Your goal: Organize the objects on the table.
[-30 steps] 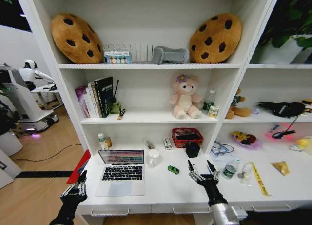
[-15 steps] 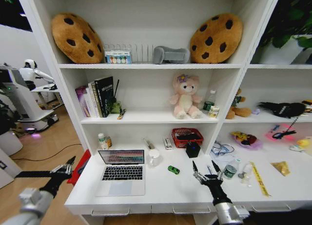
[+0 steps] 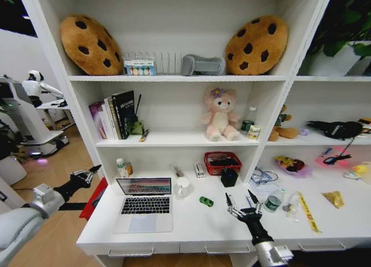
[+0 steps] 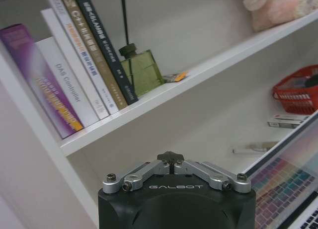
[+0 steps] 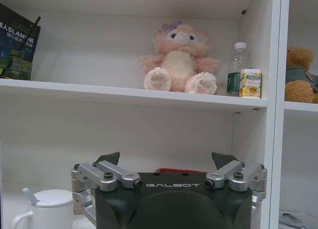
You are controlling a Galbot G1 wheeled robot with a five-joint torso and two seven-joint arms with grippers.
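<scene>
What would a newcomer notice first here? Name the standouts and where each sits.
Two giant cookie-shaped cushions lean at either end of the top shelf, with a pink plush bear on the shelf below. On the white table an open laptop glows, a green toy car beside it; the right gripper, open, hovers by the car.

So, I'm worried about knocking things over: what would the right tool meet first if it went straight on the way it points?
Probably the red basket at the back of the table. The right tool is open and empty, aimed toward it; depth is unclear.
</scene>
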